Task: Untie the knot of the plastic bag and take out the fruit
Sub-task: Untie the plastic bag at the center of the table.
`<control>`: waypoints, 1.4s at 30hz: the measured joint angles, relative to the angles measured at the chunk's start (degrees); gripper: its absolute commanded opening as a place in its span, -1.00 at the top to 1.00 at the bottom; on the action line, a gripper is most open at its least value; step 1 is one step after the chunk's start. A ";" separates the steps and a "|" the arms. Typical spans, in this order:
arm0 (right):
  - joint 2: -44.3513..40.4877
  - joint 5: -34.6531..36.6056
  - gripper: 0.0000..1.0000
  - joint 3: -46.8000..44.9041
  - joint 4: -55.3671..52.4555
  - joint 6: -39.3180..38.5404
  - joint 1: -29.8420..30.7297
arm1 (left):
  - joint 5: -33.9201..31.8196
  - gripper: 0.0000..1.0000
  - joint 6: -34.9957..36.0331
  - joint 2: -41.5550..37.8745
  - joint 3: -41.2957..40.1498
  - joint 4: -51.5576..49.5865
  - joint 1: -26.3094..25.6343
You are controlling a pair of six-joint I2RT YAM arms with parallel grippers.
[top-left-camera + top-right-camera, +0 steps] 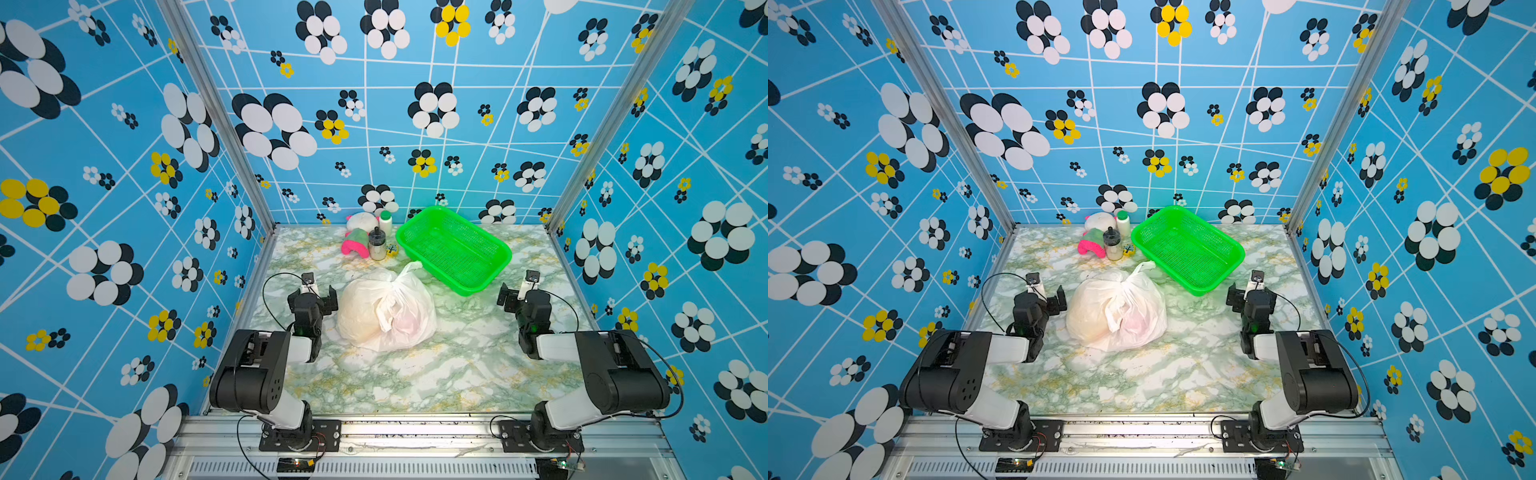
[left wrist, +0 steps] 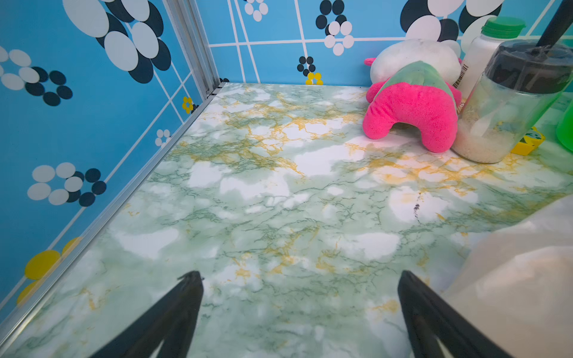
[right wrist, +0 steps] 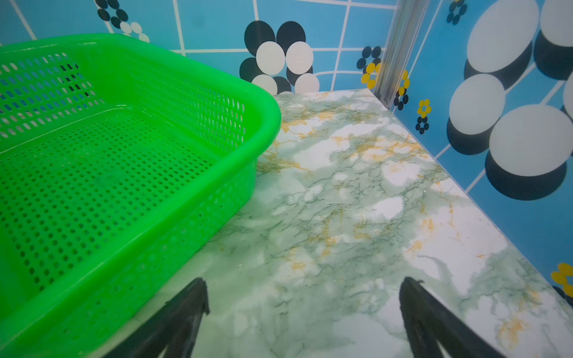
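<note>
The white plastic bag [image 1: 386,309] [image 1: 1117,309] lies tied and full in the middle of the marble table. Its knot [image 1: 384,311] is a bunched lump on top, and one handle loop [image 1: 411,267] sticks out toward the green basket. The fruit shows only as faint cream and pinkish shapes through the film. My left gripper [image 1: 313,297] [image 2: 299,276] stands open just left of the bag, whose side [image 2: 511,279] fills a corner of the left wrist view. My right gripper [image 1: 523,297] [image 3: 303,281] stands open well to the bag's right. Neither holds anything.
An empty green basket [image 1: 486,278] [image 3: 266,124] sits behind and right of the bag, close to my right gripper. At the back stand a pink-and-white plush toy [image 1: 357,237] [image 2: 409,105], a black-lidded jar [image 1: 377,245] [image 2: 508,102] and a green-capped white bottle [image 1: 385,222]. Patterned walls enclose three sides.
</note>
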 measured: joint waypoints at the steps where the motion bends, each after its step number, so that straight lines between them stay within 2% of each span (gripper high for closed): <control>1: 0.00 -0.02 -0.99 0.00 0.00 0.00 0.00 | 0.02 -0.99 0.00 0.00 0.00 -0.02 -0.02; 31: -0.33 0.70 -0.98 0.00 -0.46 -0.24 0.39 | -0.33 -0.99 0.24 -0.11 0.00 -0.07 -0.26; 34: -6.05 5.22 -0.98 0.00 -5.86 -1.57 4.24 | -4.42 -0.99 1.25 -6.21 1.07 -9.11 -3.45; 37: -18.95 6.93 -0.98 0.20 -12.81 1.16 8.26 | -4.96 -0.99 -0.59 -19.23 6.86 -24.39 -6.51; 40: -32.04 8.07 -0.99 1.27 -21.35 10.58 8.28 | -2.69 -0.98 -6.69 -29.40 14.88 -37.77 -6.32; 42: -40.33 9.03 -0.99 2.10 -29.05 17.94 8.26 | 0.74 -0.98 -9.94 -34.75 17.99 -43.12 -6.23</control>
